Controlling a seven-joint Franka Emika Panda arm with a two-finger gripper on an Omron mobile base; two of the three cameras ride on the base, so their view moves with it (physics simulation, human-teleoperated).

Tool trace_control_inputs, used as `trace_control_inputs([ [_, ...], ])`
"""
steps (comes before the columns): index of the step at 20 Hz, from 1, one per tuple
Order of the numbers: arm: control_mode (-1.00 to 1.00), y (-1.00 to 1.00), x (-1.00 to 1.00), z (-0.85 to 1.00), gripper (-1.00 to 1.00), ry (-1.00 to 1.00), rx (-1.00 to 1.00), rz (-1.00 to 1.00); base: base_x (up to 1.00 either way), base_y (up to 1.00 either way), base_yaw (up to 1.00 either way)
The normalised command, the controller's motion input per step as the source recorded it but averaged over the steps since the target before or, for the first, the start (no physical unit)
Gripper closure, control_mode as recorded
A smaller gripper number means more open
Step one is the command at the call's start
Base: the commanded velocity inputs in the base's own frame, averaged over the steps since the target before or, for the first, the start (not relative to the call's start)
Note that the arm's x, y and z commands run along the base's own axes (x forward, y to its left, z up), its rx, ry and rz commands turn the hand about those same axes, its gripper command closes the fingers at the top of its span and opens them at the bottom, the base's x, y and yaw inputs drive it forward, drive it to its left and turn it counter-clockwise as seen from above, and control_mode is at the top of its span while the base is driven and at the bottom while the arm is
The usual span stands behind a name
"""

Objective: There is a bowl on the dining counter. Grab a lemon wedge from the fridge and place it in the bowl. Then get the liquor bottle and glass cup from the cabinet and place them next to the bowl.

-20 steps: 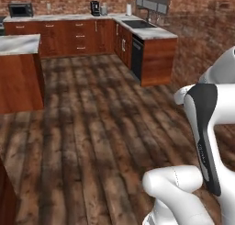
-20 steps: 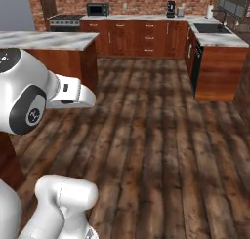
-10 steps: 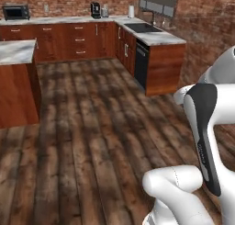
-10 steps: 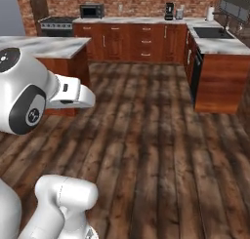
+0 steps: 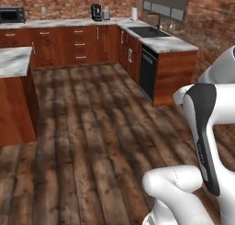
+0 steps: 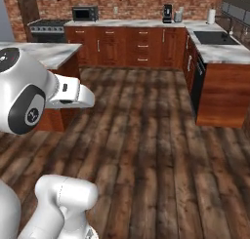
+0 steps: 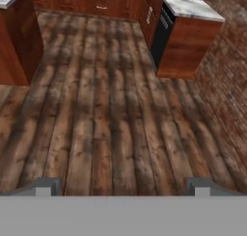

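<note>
1. The end effector (image 7: 123, 188) shows in the hand view at 6 o'clock; its two small dark finger tips (image 7: 46, 187) stand wide apart with nothing between them, only floor beyond.
2. The dark brown wooden plank floor (image 7: 106, 114) spreads from the finger tips towards 12 o'clock.
3. The dining bench with a grey-white marble top and a reddish-brown panel front (image 5: 13, 95) stands at 9 o'clock in the left base view. In the right base view it is at 9 to 10 o'clock (image 6: 51, 55), partly behind the white arm. On the part of its top that shows I see nothing standing.
4. A reddish-brown bench with a marble top and a black built-in sink (image 5: 147, 32) reaches out at 1 o'clock in the left base view.
5. Farthest, along the brick wall, a black microwave oven (image 6: 85, 13) is at 11 o'clock and a small black coffee machine (image 6: 167, 12) at 1 o'clock in the right base view.
</note>
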Motion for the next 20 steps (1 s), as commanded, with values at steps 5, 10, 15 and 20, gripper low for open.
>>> trace_control_inputs([
  [5, 1.00, 0.00, 0.00, 0.00, -1.00, 0.00, 0.00, 0.00, 1.00, 0.00, -0.02],
  [10, 1.00, 0.00, 0.00, 0.00, -1.00, 0.00, 0.00, 0.00, 1.00, 0.06, -0.03],
  [15, 1.00, 0.00, 0.00, 0.00, -1.00, 0.00, 0.00, 0.00, 1.00, 0.11, -0.03],
  [20, 1.00, 0.00, 0.00, 0.00, -1.00, 0.00, 0.00, 0.00, 1.00, 0.22, -0.04],
])
